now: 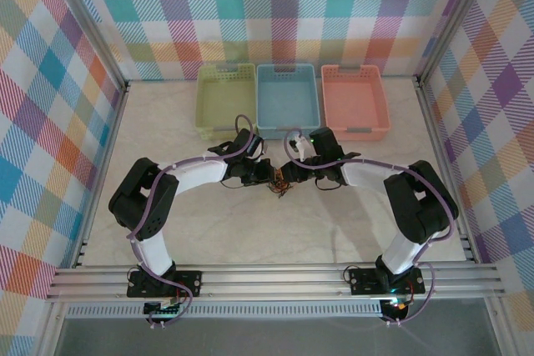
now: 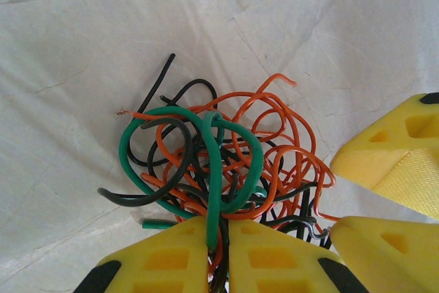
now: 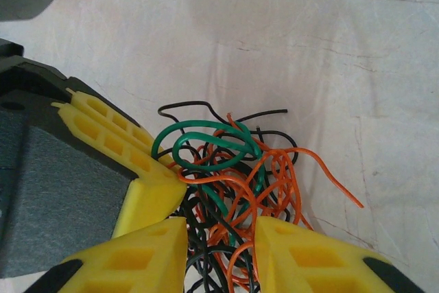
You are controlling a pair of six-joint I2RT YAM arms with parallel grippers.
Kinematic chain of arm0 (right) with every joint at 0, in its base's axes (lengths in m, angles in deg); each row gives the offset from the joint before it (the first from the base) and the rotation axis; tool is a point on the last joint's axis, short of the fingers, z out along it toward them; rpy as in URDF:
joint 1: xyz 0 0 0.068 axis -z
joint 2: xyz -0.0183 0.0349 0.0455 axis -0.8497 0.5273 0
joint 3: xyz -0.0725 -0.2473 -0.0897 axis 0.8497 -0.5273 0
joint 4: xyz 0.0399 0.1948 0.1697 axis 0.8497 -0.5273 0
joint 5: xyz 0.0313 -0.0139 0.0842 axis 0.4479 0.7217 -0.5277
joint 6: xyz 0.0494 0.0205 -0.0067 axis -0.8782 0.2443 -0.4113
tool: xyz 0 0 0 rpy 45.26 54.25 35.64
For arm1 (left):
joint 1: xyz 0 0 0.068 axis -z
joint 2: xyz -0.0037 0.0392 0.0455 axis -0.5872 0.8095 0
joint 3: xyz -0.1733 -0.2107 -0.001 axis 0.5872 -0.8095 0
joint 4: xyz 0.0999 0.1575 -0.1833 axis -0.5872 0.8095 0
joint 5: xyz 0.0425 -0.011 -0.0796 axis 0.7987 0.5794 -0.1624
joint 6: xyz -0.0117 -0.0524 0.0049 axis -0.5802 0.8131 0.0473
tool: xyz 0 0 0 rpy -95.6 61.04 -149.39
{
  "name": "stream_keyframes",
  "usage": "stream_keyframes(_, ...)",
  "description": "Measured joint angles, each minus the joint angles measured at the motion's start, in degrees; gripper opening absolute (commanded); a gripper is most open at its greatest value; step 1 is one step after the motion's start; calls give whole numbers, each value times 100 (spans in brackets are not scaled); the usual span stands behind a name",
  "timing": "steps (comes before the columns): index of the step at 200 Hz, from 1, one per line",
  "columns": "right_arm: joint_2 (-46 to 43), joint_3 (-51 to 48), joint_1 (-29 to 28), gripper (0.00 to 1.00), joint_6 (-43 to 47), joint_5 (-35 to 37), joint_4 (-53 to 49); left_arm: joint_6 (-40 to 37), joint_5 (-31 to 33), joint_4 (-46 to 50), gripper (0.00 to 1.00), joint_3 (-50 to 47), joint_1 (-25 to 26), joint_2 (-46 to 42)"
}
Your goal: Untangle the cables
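Tightly pinched cables, between left fingers

You have a yellow-green tray, a blue tray and a salmon tray side by side, far across the table

The cables between the jaws wear smooth, slightly glossy plastic insulation. The jaws are matt yellow plastic, and the tabletop beyond them looks matt, whitish and creased.

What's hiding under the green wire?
Tangled orange wires and black wires cross under the green wire, on the table. Its lower end is hidden inside the left claw.
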Motion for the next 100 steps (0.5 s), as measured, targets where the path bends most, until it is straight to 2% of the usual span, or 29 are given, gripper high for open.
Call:
stream_keyframes(49,127,83,-11,31,74,81,-116,2,0,0,12,0,0,0)
stream_keyframes(68,131,85,-11,35,79,173,-173,2,0,0,12,0,0,0)
stream_keyframes(100,129,96,-11,34,83,367,-278,2,2,0,12,0,0,0)
